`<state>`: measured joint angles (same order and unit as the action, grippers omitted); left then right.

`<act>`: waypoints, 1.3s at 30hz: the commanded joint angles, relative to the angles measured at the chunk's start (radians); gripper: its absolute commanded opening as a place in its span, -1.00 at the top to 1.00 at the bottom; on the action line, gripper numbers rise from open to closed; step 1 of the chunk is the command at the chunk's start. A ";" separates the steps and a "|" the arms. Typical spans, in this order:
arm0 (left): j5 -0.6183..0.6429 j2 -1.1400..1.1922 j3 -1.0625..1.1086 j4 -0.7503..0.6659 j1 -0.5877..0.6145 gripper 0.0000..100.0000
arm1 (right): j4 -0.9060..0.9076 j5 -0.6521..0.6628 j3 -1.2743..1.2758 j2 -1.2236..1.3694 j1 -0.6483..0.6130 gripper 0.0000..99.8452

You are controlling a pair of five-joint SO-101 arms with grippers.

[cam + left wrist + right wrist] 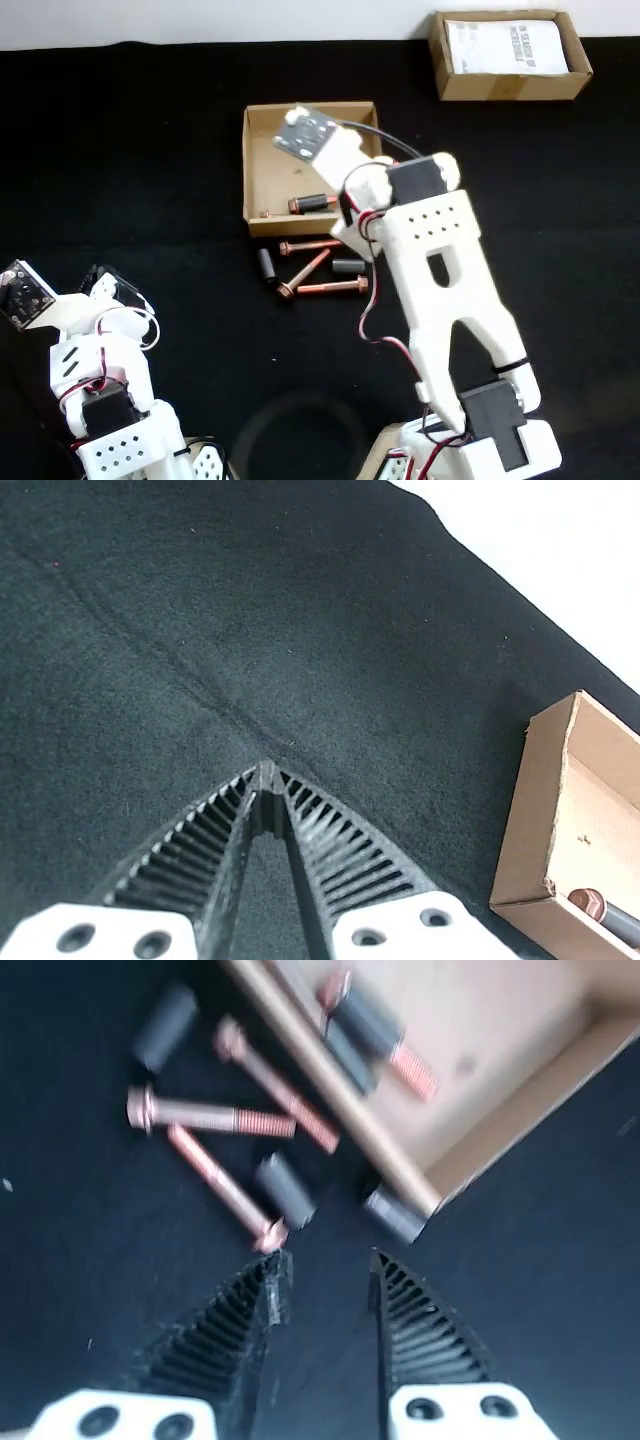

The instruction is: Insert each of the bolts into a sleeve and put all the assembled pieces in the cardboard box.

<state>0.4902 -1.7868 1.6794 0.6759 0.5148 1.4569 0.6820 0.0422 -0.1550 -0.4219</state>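
right gripper — parted, empty | bolts well below its tips

Layout: two assembled pieces in the cardboard box; three bolts and loose sleeves on the worktop at its 6 o'clock.
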 commanded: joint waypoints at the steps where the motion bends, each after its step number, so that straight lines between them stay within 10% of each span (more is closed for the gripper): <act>1: 0.005 -0.004 0.018 -0.020 -0.008 0.98 | -0.087 0.068 0.143 -0.041 0.053 0.78; 13: 0.005 -0.005 0.018 -0.018 -0.008 0.98 | -0.604 0.180 0.564 -0.035 0.097 0.78; 39: 0.005 -0.033 0.018 0.023 -0.008 0.98 | -0.553 0.175 0.120 0.541 0.163 0.78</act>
<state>0.4902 -1.8082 1.6794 0.6928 0.5148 0.8646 0.8508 0.1926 0.3544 -0.2793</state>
